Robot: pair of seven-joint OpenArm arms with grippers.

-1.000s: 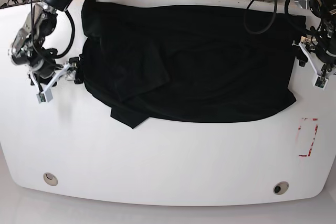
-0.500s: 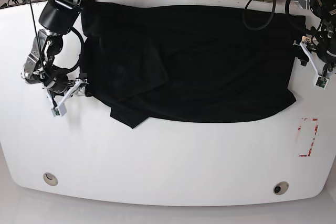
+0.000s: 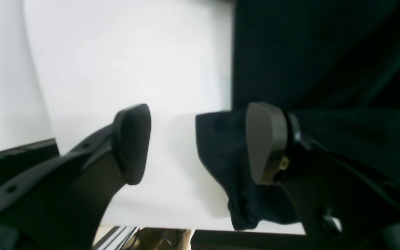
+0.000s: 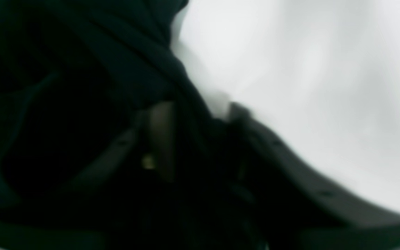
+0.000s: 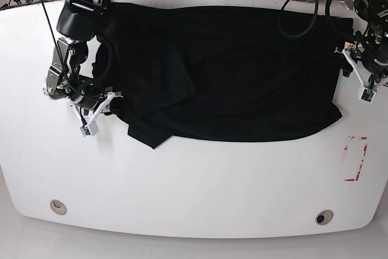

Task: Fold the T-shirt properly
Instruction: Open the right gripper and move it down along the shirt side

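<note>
The right gripper [image 4: 193, 139] pinches the T-shirt's [image 5: 224, 71] nine o'clock edge, jaws narrowed on cloth. The left gripper [image 3: 198, 142] stands wide at the three o'clock hem, one finger [image 3: 264, 142] over fabric. The shirt lies spread across the white table's [image 5: 194, 186] twelve o'clock half.

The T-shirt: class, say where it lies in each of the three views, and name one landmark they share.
Base: T-shirt spreads over the table's far half.
Left wrist: it fills the right side, its edge between the open left claw's fingers.
Right wrist: it fills the left side, bunched around the right claw.
Shared landmark: the white table, bare beside the cloth in every view.
</note>
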